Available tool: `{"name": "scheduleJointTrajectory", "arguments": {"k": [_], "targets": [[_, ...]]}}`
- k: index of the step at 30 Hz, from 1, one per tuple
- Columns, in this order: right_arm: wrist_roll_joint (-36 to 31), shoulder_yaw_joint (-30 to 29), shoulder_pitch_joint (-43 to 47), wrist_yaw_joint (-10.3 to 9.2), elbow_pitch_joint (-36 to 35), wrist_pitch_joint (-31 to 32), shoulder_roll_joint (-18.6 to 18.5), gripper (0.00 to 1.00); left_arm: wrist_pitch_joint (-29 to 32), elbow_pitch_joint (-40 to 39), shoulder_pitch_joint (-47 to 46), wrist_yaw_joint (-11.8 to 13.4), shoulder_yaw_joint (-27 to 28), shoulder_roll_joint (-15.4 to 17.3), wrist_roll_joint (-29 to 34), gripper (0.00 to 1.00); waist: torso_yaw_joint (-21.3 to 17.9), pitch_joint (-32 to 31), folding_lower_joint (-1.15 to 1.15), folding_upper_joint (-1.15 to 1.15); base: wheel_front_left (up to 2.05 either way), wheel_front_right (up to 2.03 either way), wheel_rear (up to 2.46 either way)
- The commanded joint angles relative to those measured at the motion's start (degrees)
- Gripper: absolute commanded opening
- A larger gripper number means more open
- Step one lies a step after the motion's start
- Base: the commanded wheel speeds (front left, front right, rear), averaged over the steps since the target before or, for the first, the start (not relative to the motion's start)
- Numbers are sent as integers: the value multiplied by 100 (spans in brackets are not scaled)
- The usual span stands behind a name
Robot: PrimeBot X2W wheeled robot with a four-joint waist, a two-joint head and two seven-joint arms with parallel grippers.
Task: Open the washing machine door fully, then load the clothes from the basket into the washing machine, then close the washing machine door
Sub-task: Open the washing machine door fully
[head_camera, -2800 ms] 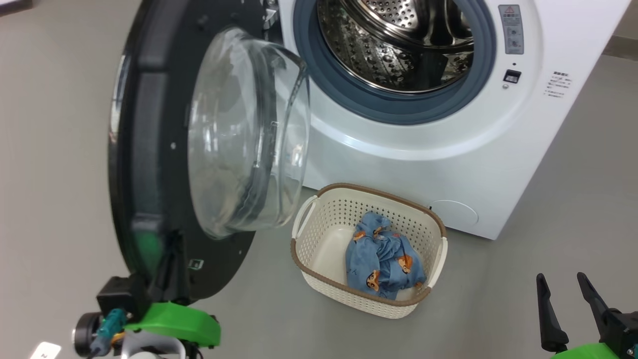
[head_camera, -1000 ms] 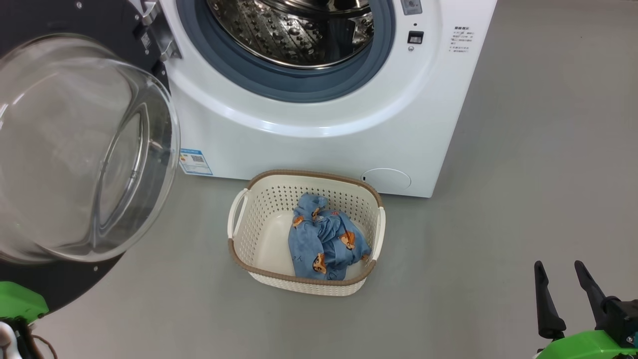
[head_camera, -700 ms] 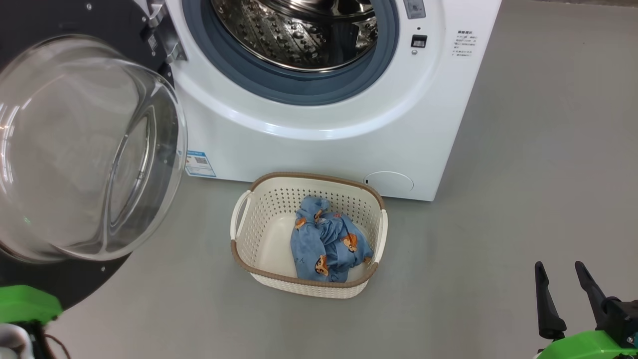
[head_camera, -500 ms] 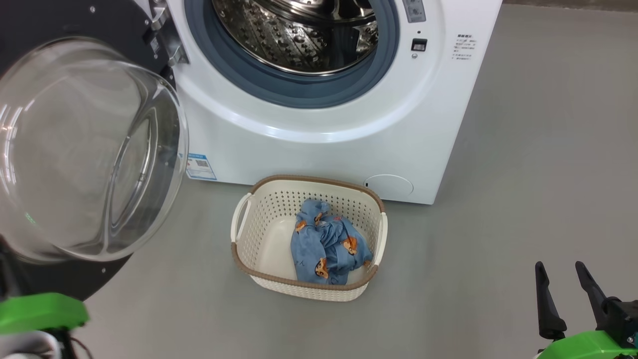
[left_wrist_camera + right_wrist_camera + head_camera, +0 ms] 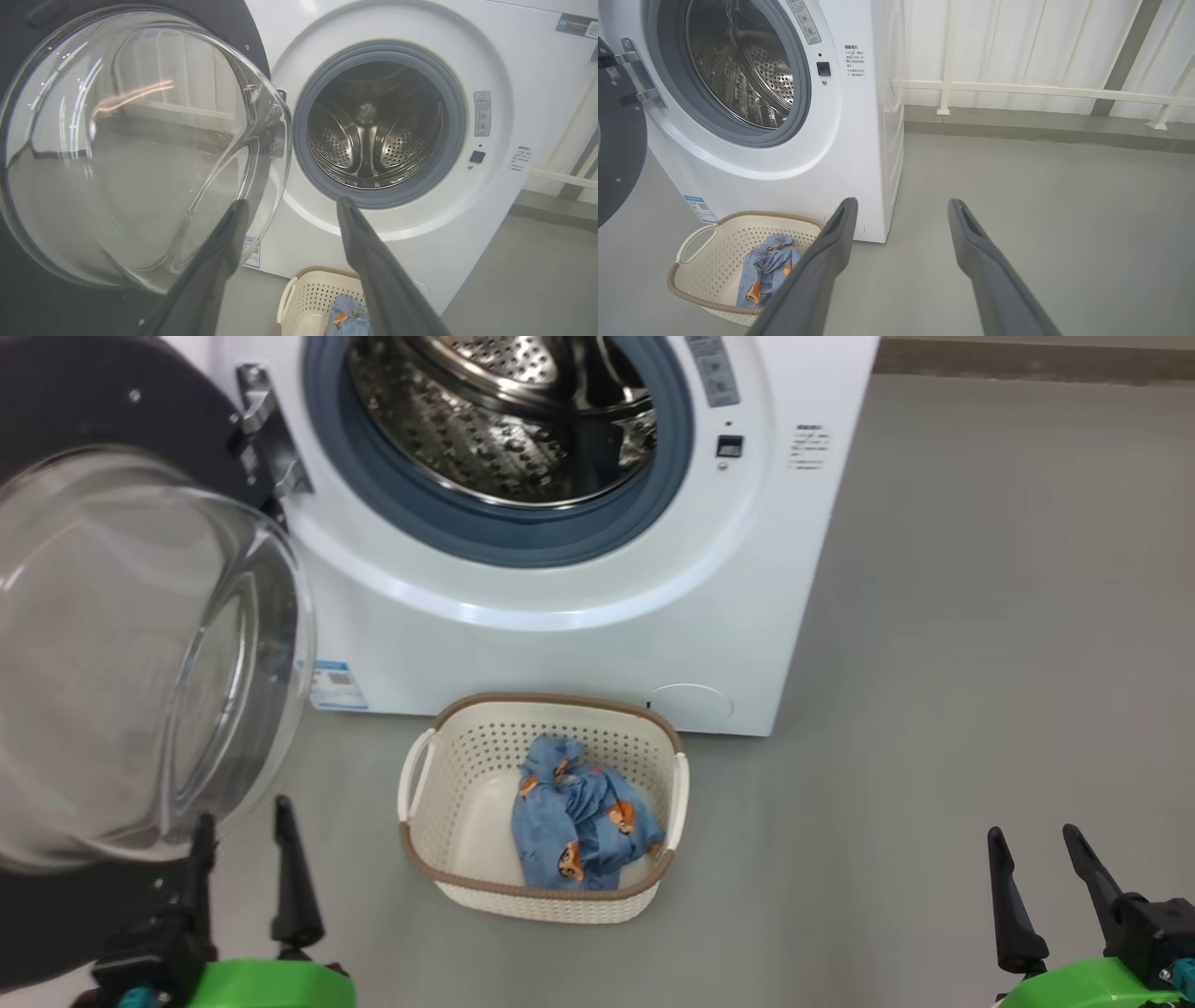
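One white boxy front-loading washing machine [image 5: 579, 653] is seen, with its one big round door [image 5: 131, 644] swung wide out to the left. The door's got a glossy black rim and a bulging clear glass bowl, and it's hung on a metal hinge [image 5: 266, 434]. Inside, a perforated steel drum [image 5: 504, 420] is ringed by a smooth grey rubber gasket [image 5: 523, 537].

One small rectangular cream plastic basket [image 5: 560, 747], with hole-punched sides, a brown woven-look rim and two white handles [image 5: 415, 775], is parked on the grey floor [image 5: 934, 709] just in front of the machine. One crumpled soft light blue garment with little orange-brown cartoon prints [image 5: 579, 812] is lying in it, toward the right side.

Two grippers are counted, each with two long dark tapered fingers [image 5: 1012, 919]. The left gripper [image 5: 243, 814] is spread apart and empty, near the door's lower edge. The right gripper [image 5: 1033, 833] is spread apart too, nothing in it, well apart from the basket.
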Motion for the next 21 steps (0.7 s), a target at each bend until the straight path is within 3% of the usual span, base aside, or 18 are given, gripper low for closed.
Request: {"name": "scheduleJointTrajectory", "arguments": {"k": [1, 16, 21], "targets": [[-127, 143, -66, 42, -207, -18, -86, 100, -18, -157, -62, -63, 93, 63, 38, 100, -197, -96, 0, 0, 0, 0, 0], [-311, 238, 155, 42, -623, 182, -86, 100, 18, 352, -9, -350, -392, -63, 84, 100, -983, -294, 0, 0, 0, 0, 0], [-328, 180, 208, 42, -728, 247, -86, 100, 1, 412, -97, -322, -440, -47, 168, 100, -1107, -297, 0, 0, 0, 0, 0]]}}
